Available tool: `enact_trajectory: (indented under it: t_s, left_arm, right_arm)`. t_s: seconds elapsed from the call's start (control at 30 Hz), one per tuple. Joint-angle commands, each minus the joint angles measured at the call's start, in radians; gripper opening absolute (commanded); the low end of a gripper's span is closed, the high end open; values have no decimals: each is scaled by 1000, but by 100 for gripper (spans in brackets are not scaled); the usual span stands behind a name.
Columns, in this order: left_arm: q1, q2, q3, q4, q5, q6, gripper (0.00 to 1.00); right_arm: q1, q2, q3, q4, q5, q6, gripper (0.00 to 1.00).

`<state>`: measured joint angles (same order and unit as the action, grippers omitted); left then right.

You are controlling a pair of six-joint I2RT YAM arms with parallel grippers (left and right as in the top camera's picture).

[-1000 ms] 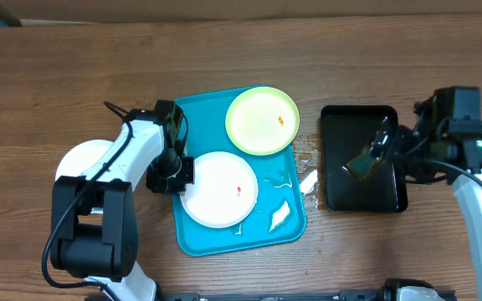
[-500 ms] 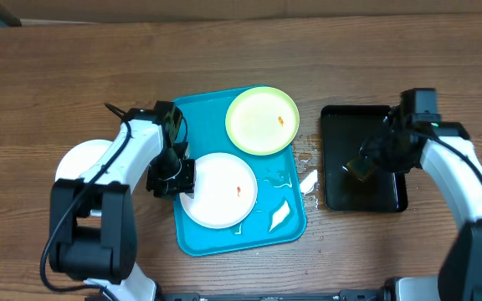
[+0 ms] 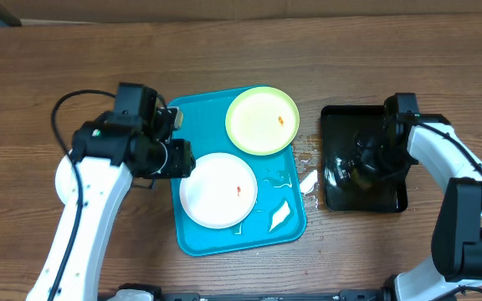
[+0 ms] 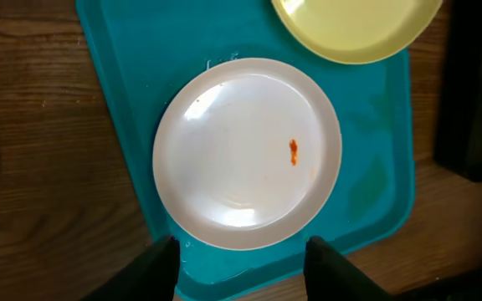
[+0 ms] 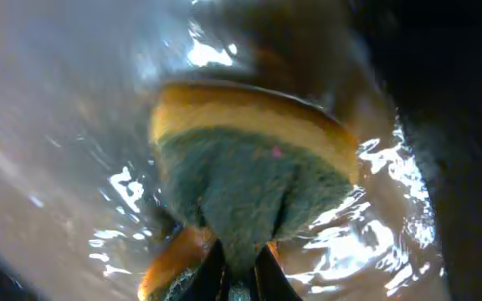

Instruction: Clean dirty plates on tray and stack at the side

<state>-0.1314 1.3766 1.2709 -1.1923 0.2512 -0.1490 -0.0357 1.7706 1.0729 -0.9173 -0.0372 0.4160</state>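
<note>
Left gripper [image 4: 241, 247], fingers apart, hovers beside the white plate [image 4: 248, 152] on the tray [image 3: 216, 241], frame centre. Right gripper [image 5: 237, 272] clamps the sponge [image 5: 249, 159] in the black tray [image 3: 337, 125], frame right. Soaked sponge may drip; wet plate may slip.

In the right wrist view I see the right gripper [image 5: 239, 272] at the bottom edge of the frame. Its two dark fingers [image 5: 211, 269] are pinched together on a sponge [image 5: 249, 176].

The sponge has two layers: a yellow foam layer on top and a grey-green scouring layer facing the camera. The scouring layer bunches into a fold where the fingers clamp it.

The sponge sits in shallow water [image 5: 74, 125] with bright white glints rippling on both sides of it. On the right, I see the dark wall of a black tray [image 5: 454, 125]. The far left is blurred.
</note>
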Motion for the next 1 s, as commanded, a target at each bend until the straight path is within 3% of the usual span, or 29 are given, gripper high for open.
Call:
enact_trajectory:
  t_s: [0.0,0.07,0.13,0.33,0.5,0.67,0.73,0.9,0.97]
  left_arm:
    - [-1,-74,18,0,40,23,50]
    - [-1,-98,18,0,49,23,50]
    - [-1,-113,18,0,69,23,51]
    - [-1,-128,18,-4,87,24,51]
    - [-1,-128,18,-11,89,39,52]
    - [-1,-128,18,-10,86,42,53]
    - [-1,-128,18,-8,86,42,54]
    - [-1,-128,18,-9,86,45,55]
    - [-1,-128,18,-10,86,45,55]
  right_arm:
    - [12,-83,80,-63,17,-50,10]
    - [26,-122,89,-92,13,-80,30]
    - [40,-139,88,-119,14,-84,41]
    - [86,-137,3,-100,45,-18,55]
    - [84,-137,-135,-3,159,200,51]
    - [85,-137,-197,76,130,209,24]
    - [85,-137,-186,79,129,177,4]
    - [86,-143,-71,-2,119,33,6]
    - [86,-147,-23,-43,121,20,22]
